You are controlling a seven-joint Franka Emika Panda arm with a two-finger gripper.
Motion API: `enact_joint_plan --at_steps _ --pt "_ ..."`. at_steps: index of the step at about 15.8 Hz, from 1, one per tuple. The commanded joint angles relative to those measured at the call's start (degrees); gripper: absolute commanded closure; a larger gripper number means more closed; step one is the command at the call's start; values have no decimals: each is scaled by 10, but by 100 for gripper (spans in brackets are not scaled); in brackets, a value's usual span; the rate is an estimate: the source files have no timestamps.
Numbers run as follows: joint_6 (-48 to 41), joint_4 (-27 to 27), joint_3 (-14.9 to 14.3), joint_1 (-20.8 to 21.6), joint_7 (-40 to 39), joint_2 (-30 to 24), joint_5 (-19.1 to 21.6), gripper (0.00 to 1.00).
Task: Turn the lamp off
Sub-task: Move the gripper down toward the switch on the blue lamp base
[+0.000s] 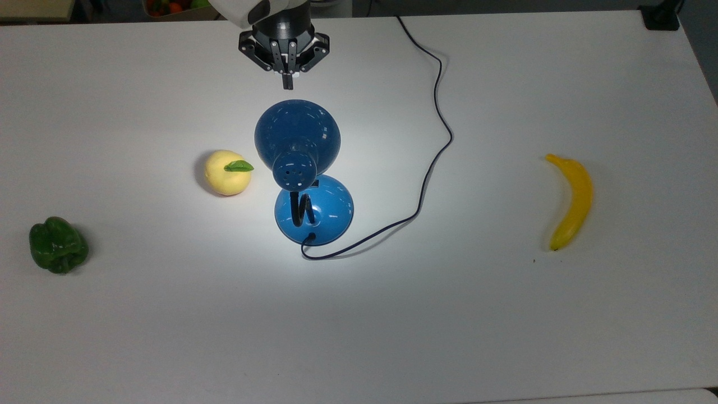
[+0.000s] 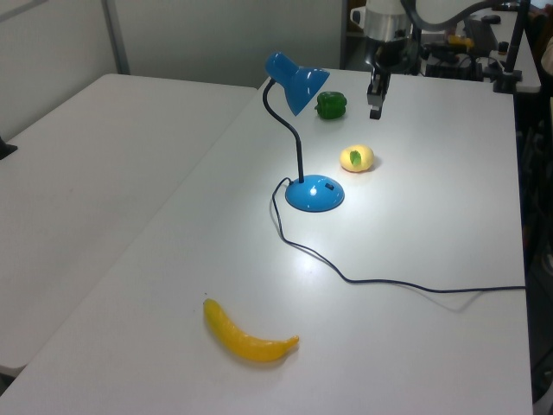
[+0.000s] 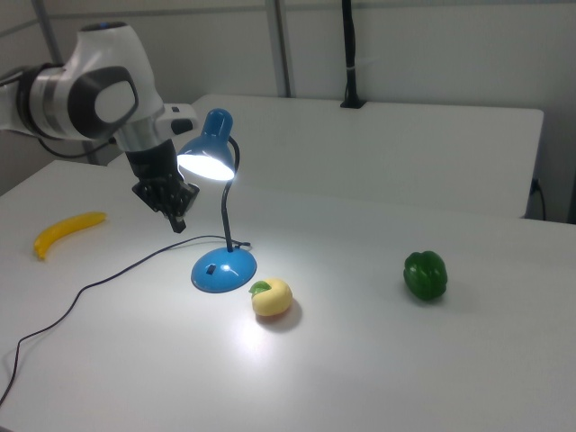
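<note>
Top view, left to right: a dark green bell pepper (image 1: 58,245) lay near the table's left edge; a pale yellow apple-like fruit with a green leaf (image 1: 227,172) sat just beside the lamp; a yellow banana (image 1: 571,201) lay well apart at the top view's right.
Table: one white tabletop (image 1: 505,314) bore all of these.
Gripper: the arm's black two-finger gripper (image 1: 287,83) hung above the table just past the shade's far rim, apart from it.
Fingers: they were pressed together into one narrow tip, holding nothing and touching nothing.
Lamp, place: the glossy blue desk lamp with dome shade and round base (image 1: 313,210) stood near the table's middle, between the yellow fruit and the banana.
Lamp, state: it was lit; a bright pool of light lay on the table around its base.
Lamp, direction: in the top view its long axis ran from the base up the picture to the shade, toward the gripper.
Cord: the thin black cord (image 1: 437,120) left the base's near side, looped, and ran to the table's far edge.
Right view: it showed the glowing mouth of the shade (image 3: 208,162), tilted down and toward the gripper (image 3: 178,222), and the black neck rising from the base.
Left view: it showed the shade's blue back, with the gripper (image 2: 375,111) to the right of the shade.
</note>
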Motion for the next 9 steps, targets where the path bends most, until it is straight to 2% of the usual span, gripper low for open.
enact_joint_plan --at_steps 1,4,9 --pt "59 -30 -2 15 -3 18 5 100" --pt "99 -47 -2 16 -2 30 4 100" --pt "157 -46 -1 26 11 70 2 100"
